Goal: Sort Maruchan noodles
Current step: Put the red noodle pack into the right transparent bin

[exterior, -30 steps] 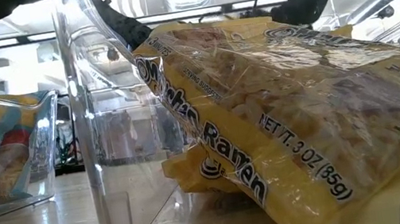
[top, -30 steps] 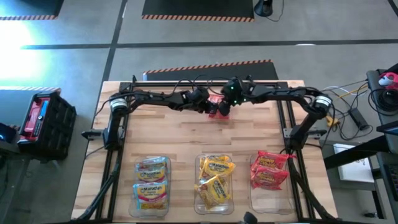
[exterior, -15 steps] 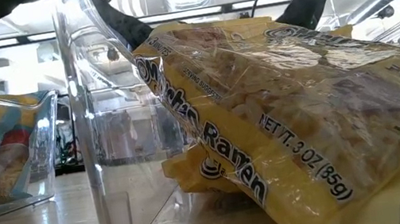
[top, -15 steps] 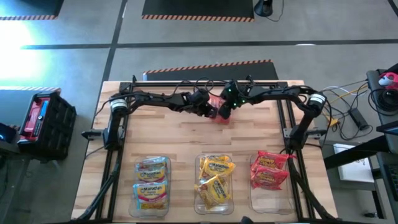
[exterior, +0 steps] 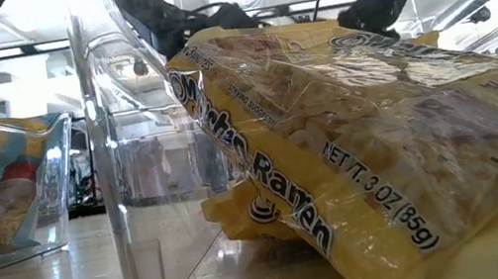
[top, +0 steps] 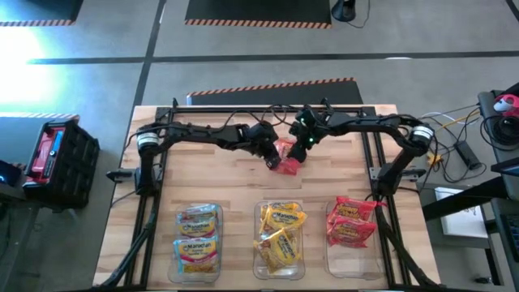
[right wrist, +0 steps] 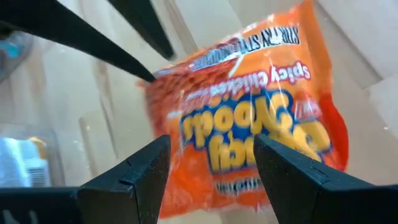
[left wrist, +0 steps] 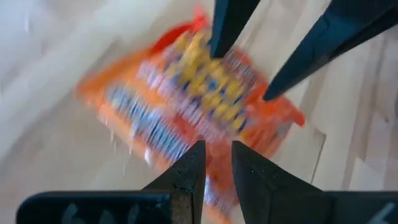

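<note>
Two pincers meet over one red packet (top: 288,156) near the desk's (top: 235,186) far edge: the left pincer (top: 272,159) pinches it, the right pincer (top: 302,151) stands spread. Let right take it from left and carry it to the red bin (top: 353,224) at the near right, clearing the rim

An orange noodle packet (right wrist: 249,118) lies beyond the spread right pincer (right wrist: 211,168).

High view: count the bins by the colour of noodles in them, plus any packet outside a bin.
Bin of pale blue packets: 1
Bin of yellow packets: 1
Bin of red packets: 1
Loose red packet, held by the left hand, open right hand beside it: 1
Total: 3 bins, 1 loose packet
</note>
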You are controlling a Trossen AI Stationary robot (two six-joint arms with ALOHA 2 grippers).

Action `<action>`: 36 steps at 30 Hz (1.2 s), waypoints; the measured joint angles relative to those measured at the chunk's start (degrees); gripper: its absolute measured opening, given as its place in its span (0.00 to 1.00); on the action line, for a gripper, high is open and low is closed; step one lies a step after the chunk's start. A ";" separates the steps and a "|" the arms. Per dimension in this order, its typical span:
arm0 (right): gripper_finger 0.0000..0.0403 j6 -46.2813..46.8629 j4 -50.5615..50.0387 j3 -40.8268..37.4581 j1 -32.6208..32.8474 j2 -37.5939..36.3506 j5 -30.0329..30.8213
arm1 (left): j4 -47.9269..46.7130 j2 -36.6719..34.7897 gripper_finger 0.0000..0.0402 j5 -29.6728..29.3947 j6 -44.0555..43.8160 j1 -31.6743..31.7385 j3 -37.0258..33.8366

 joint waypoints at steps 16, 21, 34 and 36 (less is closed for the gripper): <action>0.55 9.33 -4.30 -3.19 -0.20 -7.79 3.47 | 5.33 4.58 0.15 -2.60 1.97 -0.51 0.11; 0.55 15.13 -4.24 -8.15 -0.25 -8.16 3.46 | 3.28 5.04 0.15 -3.35 1.75 -0.53 0.16; 0.55 32.11 28.35 -23.03 -0.10 -12.52 -3.56 | 1.79 5.17 0.15 -4.80 1.78 -0.51 -0.24; 0.55 34.45 31.04 -24.75 -0.10 -12.79 -2.54 | 1.79 5.17 0.15 -4.81 1.78 -0.51 -0.42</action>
